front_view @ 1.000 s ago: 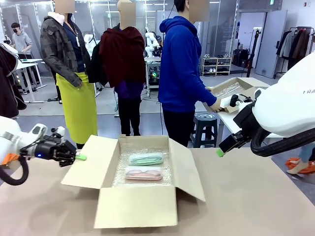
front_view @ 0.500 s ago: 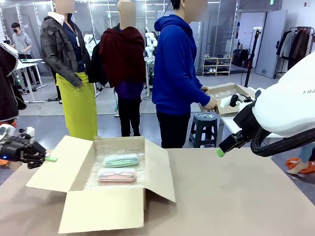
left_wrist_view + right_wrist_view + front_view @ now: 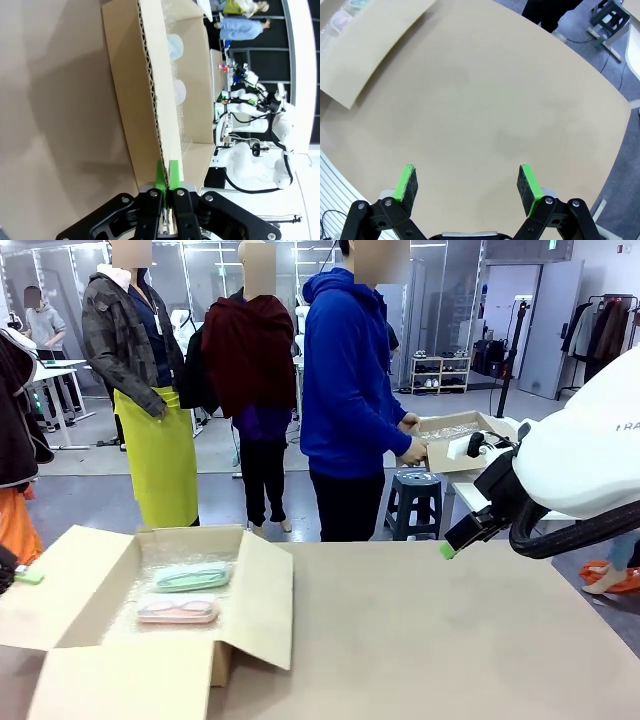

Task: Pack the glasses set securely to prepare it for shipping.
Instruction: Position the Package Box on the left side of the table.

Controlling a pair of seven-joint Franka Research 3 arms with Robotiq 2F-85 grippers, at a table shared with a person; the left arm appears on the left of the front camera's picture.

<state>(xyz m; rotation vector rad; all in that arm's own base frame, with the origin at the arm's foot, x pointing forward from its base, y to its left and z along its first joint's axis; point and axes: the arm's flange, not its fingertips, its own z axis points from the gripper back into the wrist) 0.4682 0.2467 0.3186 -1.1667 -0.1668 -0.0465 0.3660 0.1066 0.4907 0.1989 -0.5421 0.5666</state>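
L gripper (image 3: pixel 166 180) sits at the table's (image 3: pixel 450 640) left edge, jaws clamped tight on the left flap edge of the cardboard box (image 3: pixel 130 680). In the front view just its green pad tip shows at the picture's left edge, touching that flap. Wrist view: both green pads pressed together w/ the corrugated flap edge pinched between them.

Box is open, flaps spread, at the table's front-left corner, partly past the picture's left edge. Bubble wrap (image 3: pixel 140 605) lines the inside. Glasses set lies on the wrap inside the box: mint green case (image 3: pixel 192 576) toward the far wall, pink-white case (image 3: pixel 178 611) just beside it toward the near wall, both flat, long sides roughly parallel, close but can't tell if touching. L wrist view shows them only as two pale blurs past the flap.

Mid table is bare tan surface. Person in a blue hoodie (image 3: pixel 345 390) stands beyond the far edge, turned to the right, hands on a second cardboard box (image 3: pixel 450 435) on another table behind.

R gripper (image 3: pixel 467 182) hangs above the table's right side, well apart from the box. Jaws spread wide, nothing between the pads; only bare table beneath. Front view shows one green pad tip below the white R arm (image 3: pixel 590 440).
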